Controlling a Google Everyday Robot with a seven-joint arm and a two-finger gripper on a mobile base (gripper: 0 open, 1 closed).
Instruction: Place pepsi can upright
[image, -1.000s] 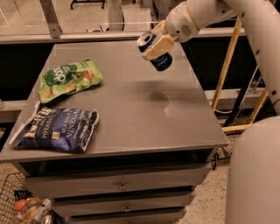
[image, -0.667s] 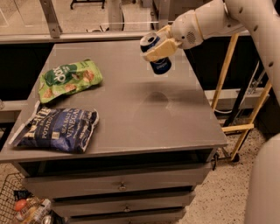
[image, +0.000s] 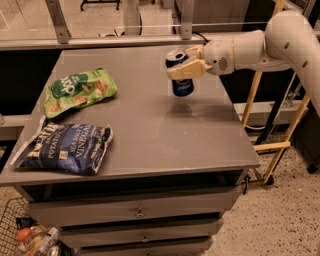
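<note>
**Gripper** (image: 181, 63): two tan fingers, clamped on the pepsi can. One finger (image: 189, 69) is laid across the can's front below the rim; the other is seen behind the rim. The gripper is carried on a white arm (image: 250, 46) entering from 3 o'clock and is placed at about 1 o'clock from the cabinet top's centre.

**Pepsi can** (image: 183, 87): blue, held in the gripper. The long axis is set close to vertical, with the silver top uppermost and leaned slightly toward 11 o'clock. The base is seen low over the surface; contact with it cannot be told.

**Grey drawer cabinet** (image: 150, 135): flat top, drawers below.

**Green chip bag** (image: 80, 91): laid flat at 10 o'clock, well apart from the can.

**Dark blue potato chip bag** (image: 65, 148): laid flat at 8 o'clock, near the front edge.

**Wire basket** (image: 11, 222): on the floor at 7 o'clock.
</note>
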